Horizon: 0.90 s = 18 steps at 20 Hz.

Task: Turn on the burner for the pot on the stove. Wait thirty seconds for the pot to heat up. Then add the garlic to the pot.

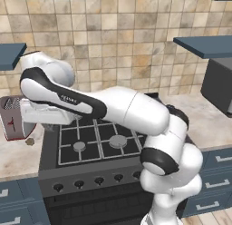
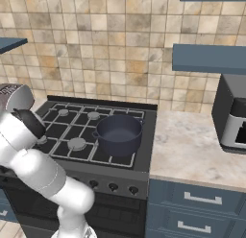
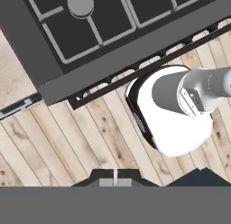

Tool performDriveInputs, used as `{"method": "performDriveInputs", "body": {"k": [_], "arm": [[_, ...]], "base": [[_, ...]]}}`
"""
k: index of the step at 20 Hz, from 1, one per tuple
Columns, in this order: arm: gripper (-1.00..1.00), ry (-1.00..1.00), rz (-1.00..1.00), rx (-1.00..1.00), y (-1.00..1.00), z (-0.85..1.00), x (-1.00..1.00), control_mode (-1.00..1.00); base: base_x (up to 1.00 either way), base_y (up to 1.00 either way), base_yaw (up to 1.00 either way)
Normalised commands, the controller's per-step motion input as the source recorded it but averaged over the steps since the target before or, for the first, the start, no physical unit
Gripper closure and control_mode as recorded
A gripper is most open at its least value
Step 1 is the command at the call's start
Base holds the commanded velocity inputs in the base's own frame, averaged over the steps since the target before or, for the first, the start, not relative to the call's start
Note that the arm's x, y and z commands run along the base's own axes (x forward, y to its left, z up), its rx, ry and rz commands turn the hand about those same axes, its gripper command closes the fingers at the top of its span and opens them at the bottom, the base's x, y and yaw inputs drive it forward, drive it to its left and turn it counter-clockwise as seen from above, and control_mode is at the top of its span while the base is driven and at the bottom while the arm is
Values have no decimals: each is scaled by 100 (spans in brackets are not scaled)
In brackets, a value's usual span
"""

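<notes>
The dark pot [image 2: 118, 134] stands on the front right burner of the stove [image 2: 62, 129]; in the left base view my arm hides it. The garlic [image 1: 30, 141], a tiny tan lump, lies on the counter just left of the stove [image 1: 90, 144], in front of the toaster. My arm reaches left across the stove, with the hand above its left edge near the toaster. In the hand view my gripper [image 3: 115, 179] is shut with nothing in it, looking down on the stove's front left corner [image 3: 49, 85] and the wooden floor.
A silver toaster [image 1: 13, 117] with a red lever stands on the left counter. The row of dark knobs [image 1: 97, 179] runs along the stove front. On the right counter [image 2: 192, 146] stands a dark appliance [image 2: 234, 119] under blue shelves.
</notes>
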Motion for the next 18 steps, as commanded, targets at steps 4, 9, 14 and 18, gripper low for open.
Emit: {"method": "performDriveInputs", "body": {"k": [4,9,14,18], "arm": [[-100,-10,0,-1,57,-22,13,-100],[-100,-22,0,-2,33,-31,9,-100],[-100,-14,0,-10,8,0,12,-100],[-100,-3,3,0,0,0,30,-100]], "base": [[0,0,0],[0,0,0],[0,0,0],[0,0,0]]}}
